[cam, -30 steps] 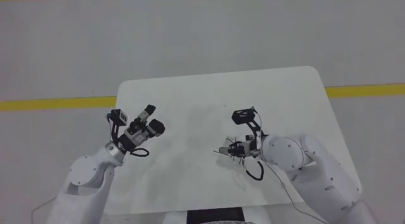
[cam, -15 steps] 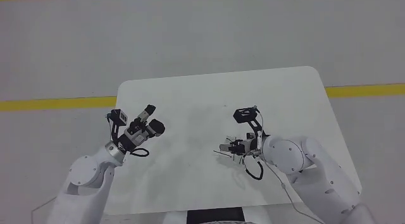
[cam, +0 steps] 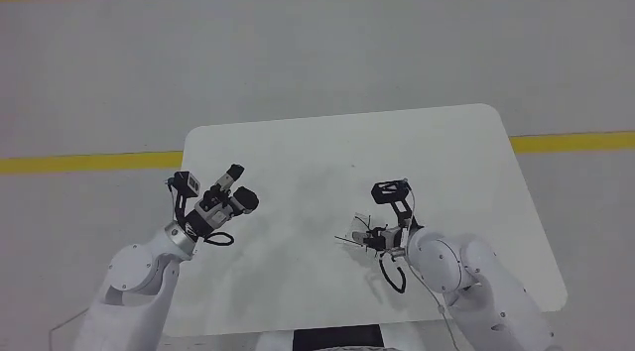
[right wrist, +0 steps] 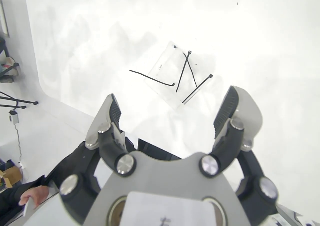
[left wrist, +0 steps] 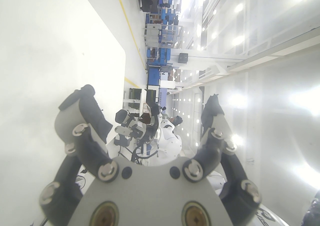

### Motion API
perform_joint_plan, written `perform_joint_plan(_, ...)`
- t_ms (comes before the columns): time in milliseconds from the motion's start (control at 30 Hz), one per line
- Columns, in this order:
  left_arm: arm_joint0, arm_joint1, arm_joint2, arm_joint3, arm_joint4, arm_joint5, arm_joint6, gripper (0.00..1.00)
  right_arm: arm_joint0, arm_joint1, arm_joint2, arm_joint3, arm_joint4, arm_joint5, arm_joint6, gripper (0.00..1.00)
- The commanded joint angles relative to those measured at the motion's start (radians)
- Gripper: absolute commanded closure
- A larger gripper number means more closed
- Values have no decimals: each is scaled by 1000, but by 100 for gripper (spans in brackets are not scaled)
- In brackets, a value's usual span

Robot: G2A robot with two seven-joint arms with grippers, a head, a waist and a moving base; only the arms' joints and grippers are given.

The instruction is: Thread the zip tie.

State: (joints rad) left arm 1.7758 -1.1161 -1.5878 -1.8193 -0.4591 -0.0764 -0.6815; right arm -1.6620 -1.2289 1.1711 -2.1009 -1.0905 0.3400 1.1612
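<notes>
Right end effector (right wrist: 170, 112): jaws spread wide, nothing held, poised near the zip ties (right wrist: 186, 69) without touching them. The black zip ties, seemingly four though the thin strands are hard to count, lie loose on a clear sheet (right wrist: 166, 67). Two are crossed and one trails off the sheet's edge. The sheet rests flat on the white surface (cam: 298, 153), toward the robot's right. Left end effector (left wrist: 149, 114): jaws open, empty, raised over the left side, well apart from the ties.
</notes>
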Motion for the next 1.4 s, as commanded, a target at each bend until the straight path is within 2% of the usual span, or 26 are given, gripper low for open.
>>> perform_joint_plan(0,0,0,0,0,0,0,0,0,-15,-26,10,-4,-21,0,10,0)
perform_joint_plan(100,0,0,0,0,0,0,0,0,-23,-53,12,-8,-48,0,21,0)
perform_joint_plan(467,0,0,0,0,0,0,0,0,-23,-53,12,-8,-48,0,21,0)
perform_joint_plan(733,0,0,0,0,0,0,0,0,-28,-63,-41,27,-59,0,-2,0)
perform_joint_plan(1000,0,0,0,0,0,0,0,0,-31,-109,-37,75,-88,0,-9,0)
perform_joint_plan(1167,0,0,0,0,0,0,0,0,-38,-145,-6,82,-105,0,-3,0)
perform_joint_plan(1367,0,0,0,0,0,0,0,0,-38,-145,-6,82,-105,0,-3,0)
